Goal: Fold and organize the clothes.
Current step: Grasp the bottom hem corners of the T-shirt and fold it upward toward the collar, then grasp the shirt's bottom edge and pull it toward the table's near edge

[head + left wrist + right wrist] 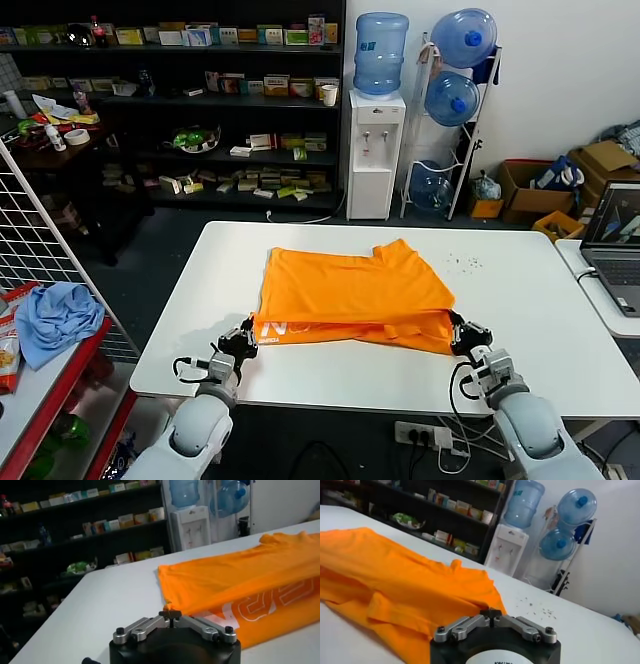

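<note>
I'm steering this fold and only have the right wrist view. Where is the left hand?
Observer: The left hand is at the near left corner of the bright orange short-sleeved T-shirt on the white table. The right hand is at the near right corner.
Operator: Is the left one holding fabric?
Observer: The left wrist view shows its fingers shut, with a scrap of orange pinched at the tips.
Operator: Any print showing?
Observer: Yes, white lettering shows on the lower layer near the left hand, beneath the folded-over top layer.
</note>
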You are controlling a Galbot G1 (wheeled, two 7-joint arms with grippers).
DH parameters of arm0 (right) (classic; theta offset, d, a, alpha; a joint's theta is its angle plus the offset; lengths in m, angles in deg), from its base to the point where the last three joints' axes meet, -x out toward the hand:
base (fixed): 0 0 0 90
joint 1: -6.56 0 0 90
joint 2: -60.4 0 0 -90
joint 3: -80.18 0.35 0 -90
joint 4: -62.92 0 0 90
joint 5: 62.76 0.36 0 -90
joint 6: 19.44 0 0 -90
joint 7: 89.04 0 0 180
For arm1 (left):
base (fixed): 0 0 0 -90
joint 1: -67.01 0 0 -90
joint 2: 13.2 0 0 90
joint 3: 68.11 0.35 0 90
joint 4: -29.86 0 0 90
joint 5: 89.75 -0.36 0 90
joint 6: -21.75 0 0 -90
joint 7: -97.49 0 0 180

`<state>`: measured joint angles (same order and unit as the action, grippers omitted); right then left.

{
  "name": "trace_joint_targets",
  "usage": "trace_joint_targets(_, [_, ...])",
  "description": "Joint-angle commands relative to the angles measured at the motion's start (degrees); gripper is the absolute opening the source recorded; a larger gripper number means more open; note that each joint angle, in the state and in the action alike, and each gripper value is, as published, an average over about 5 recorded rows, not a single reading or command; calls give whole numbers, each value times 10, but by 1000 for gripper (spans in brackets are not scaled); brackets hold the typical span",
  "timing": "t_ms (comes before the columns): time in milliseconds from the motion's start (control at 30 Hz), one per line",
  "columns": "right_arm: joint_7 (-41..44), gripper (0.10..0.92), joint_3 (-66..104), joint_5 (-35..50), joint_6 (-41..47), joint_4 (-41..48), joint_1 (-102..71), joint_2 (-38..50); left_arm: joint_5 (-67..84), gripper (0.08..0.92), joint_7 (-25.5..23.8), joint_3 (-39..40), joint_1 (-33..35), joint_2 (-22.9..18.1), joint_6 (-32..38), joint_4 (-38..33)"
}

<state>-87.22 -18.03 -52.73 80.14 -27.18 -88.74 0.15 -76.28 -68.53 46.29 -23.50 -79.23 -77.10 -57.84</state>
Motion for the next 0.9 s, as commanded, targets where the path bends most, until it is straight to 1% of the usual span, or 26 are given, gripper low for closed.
trace_joint_targets(33, [-3,131,-20,3,4,43,42,-4,-22,92,-1,12,-47,1,5,38])
trace_joint_targets(67, [-5,139,-18,5,6,42,41,-6,-22,92,-2,14,-49,1,6,39])
trace_joint_targets(133, [-6,188,-12,12,13,31,33,-6,-21,96,-4,15,-49,0,11,39])
trace_joint_targets(233, [-6,282,0,35,37,-6,6,1,-8,144,-6,12,-38,0,18,28])
trace_joint_targets(400, [-10,438,26,60,83,-57,-45,14,56,287,-7,-8,8,6,12,-22])
trace_joint_targets(567, [-7,567,41,61,93,-70,-84,23,92,434,8,-21,47,7,-10,-61])
trace_joint_targets(667, [-4,654,42,58,93,-65,-93,23,106,521,17,-26,61,4,-22,-62])
trace_joint_targets(767, [-3,739,40,55,91,-56,-90,19,117,607,19,-27,63,-1,-26,-47])
trace_joint_targets(900, [-1,812,36,52,89,-39,-82,13,117,720,20,-25,55,-5,-29,-34])
